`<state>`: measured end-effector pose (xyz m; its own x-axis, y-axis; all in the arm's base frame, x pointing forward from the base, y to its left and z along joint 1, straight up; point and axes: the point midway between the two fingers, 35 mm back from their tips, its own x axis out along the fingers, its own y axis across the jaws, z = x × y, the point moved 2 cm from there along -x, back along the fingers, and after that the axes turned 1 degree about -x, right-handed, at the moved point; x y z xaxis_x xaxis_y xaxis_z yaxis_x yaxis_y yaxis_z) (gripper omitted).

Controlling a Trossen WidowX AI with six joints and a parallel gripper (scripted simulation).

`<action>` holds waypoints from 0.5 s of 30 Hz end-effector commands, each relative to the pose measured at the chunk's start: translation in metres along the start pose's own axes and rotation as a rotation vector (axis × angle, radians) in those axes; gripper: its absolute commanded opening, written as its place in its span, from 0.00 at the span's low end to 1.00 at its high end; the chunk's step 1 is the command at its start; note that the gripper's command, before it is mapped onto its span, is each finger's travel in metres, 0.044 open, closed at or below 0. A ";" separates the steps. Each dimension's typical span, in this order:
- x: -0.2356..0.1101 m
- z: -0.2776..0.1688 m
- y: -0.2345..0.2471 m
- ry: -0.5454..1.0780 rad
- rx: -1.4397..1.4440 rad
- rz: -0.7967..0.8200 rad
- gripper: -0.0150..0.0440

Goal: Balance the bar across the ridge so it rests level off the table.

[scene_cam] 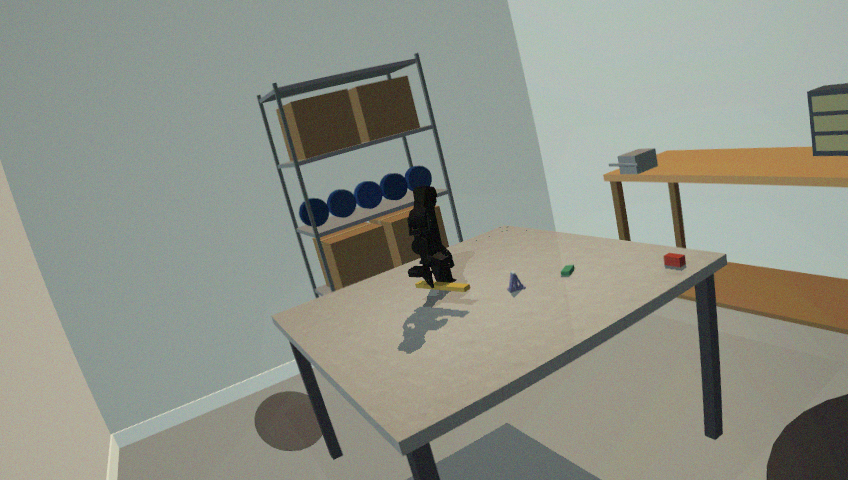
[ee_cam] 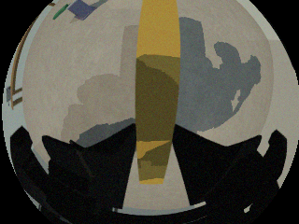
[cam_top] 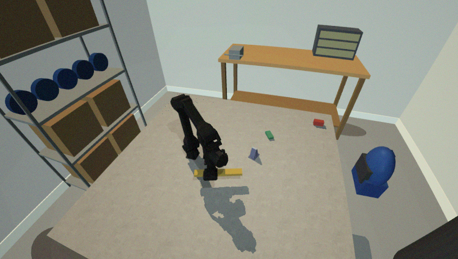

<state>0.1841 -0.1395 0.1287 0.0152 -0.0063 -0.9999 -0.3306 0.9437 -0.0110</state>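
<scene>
Claw has the bar, job just begun.
The claw (cam_top: 210,175) grips the yellow bar (cam_top: 229,171) raised above the desk (cam_top: 289,192); the ridge (cam_top: 254,153) waits at 2 o'clock.

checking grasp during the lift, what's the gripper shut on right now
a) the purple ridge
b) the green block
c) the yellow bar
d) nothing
c: the gripper is shut across the yellow bar, which runs between its fingers in the wrist view; the purple ridge and green block sit apart.
</scene>
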 end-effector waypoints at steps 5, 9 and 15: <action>-0.022 -0.001 0.001 -0.001 -0.003 -0.008 0.25; -0.033 -0.002 0.002 -0.001 -0.004 -0.008 0.25; -0.047 -0.003 0.004 -0.001 -0.004 -0.008 0.25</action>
<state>0.1803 -0.1367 0.1671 0.0153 -0.0073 -0.9999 -0.3306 0.9437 -0.0119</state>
